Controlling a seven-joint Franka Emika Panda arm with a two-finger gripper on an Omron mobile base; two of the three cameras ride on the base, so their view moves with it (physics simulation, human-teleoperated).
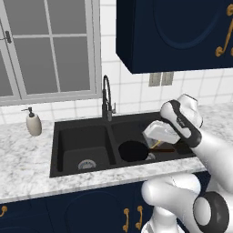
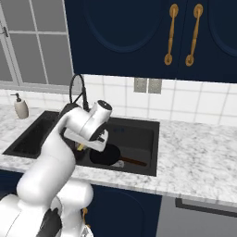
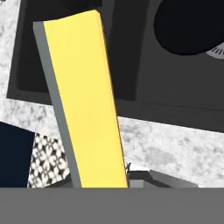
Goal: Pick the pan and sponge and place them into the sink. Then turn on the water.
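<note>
The claw (image 1: 157, 144) is closed on the sponge (image 3: 83, 100), held above the right basin of the sink (image 1: 63, 136), which lies below it. The hand view shows the sponge's long yellow face. The base views show the pan (image 1: 133, 150) lying on that basin's floor.

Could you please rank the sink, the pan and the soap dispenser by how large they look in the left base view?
1. sink, by far the largest.
2. pan, lying in its right basin.
3. soap dispenser, smallest, though it stands farther back.
</note>
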